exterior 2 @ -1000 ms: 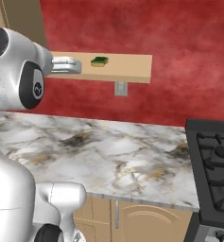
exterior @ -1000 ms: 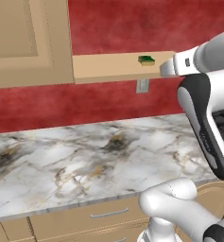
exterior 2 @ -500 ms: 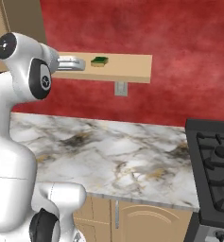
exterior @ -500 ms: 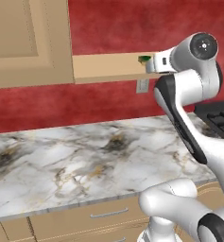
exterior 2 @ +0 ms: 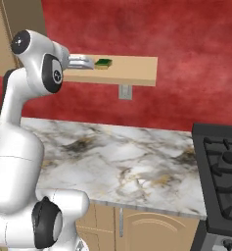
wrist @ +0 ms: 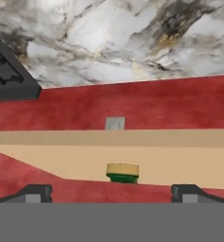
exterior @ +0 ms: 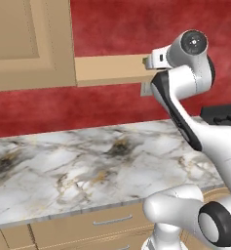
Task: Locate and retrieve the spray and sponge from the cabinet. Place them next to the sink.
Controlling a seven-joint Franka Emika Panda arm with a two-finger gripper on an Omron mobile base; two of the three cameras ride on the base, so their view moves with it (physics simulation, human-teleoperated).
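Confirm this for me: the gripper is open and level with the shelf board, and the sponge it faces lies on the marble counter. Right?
Not quite. The sponge lies on the cabinet's shelf board, not on the counter, as the right base view shows. The gripper is indeed open and level with the board.

Red wall [exterior 2: 186, 44], marble counter [exterior 2: 127, 162] — black stove [exterior 2: 220, 166]

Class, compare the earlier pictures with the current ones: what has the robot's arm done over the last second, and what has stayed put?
The arm has swung in toward the shelf, bringing the open gripper up close beside the sponge. Nothing has been gripped yet; the sponge lies untouched between the spread fingertips in the hand view. The sponge, shelf, counter and cabinet have not moved, and the base has stayed where it was.
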